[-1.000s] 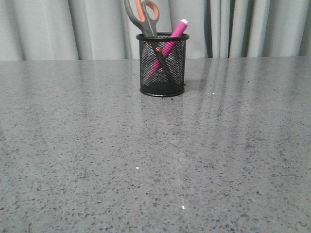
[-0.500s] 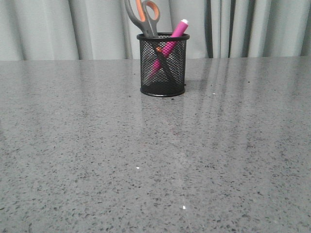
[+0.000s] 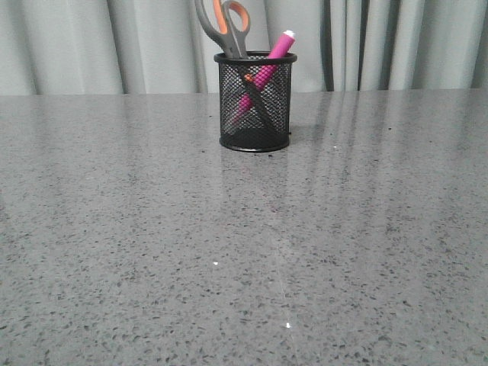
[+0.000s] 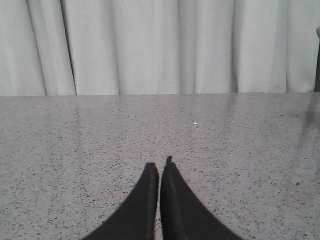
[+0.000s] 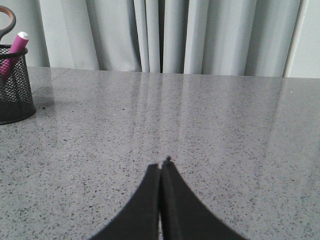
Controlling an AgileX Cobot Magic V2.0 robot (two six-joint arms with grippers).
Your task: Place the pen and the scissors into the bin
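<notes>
Pen point(image 3: 263, 75) and scissors point(image 3: 226, 26) stand in the bin point(image 3: 255, 103); left gripper point(image 4: 159, 167) and right gripper point(image 5: 161, 164) closed, empty

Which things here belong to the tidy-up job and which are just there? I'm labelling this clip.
Job: pen, scissors, both standing in the bin; left gripper and right gripper, both shut and empty.
Just there: table, curtain.

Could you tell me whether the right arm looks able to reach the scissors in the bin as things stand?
Probably yes: the scissors stand handles-up above the bin rim, bare table between, though the right gripper is shut.
</notes>
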